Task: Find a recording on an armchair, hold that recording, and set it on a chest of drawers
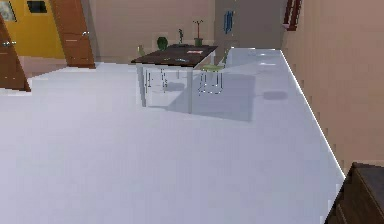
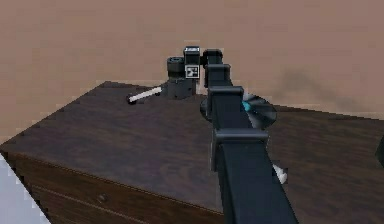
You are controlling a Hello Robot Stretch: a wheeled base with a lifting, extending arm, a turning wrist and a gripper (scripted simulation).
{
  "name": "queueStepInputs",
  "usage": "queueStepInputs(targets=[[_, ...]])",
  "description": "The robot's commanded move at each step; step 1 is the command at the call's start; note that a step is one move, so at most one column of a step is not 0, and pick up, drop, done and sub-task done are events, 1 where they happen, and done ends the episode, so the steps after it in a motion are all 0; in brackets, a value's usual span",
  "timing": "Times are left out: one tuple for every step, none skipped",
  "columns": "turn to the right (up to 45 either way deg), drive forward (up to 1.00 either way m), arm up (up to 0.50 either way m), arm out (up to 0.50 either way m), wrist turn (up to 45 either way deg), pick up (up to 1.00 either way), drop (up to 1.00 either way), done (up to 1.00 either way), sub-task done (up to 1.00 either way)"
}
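Note:
In the arm side view a dark wooden chest of drawers (image 2: 110, 140) spans the frame, and the arm reaches out over its top. The gripper (image 2: 180, 82) stands near the top's far edge, left of the two white marker squares (image 2: 192, 52). It is backed mostly by the beige wall, and I cannot tell whether it holds anything. A thin white stick-like thing (image 2: 147, 95) lies on the top just left of the gripper. A bluish-white rounded thing (image 2: 260, 108) lies on the top against the arm's right side. A small white bit (image 2: 281, 175) shows lower right of the arm.
In the forward view a dark dining table (image 1: 180, 55) with chairs (image 1: 212, 72) and a plant stands far ahead across open pale floor. A yellow wall (image 1: 35, 28) and brown wooden doors are at the far left. A beige wall runs along the right, with a dark furniture corner (image 1: 360, 195) at bottom right.

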Motion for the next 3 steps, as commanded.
queueStepInputs(targets=[[0.0,0.00,0.00,0.00,45.0,0.00,0.00,0.00,0.00],[0.0,0.00,0.00,0.00,45.0,0.00,0.00,0.00,0.00],[0.0,0.00,0.00,0.00,9.0,0.00,0.00,0.00,0.00]])
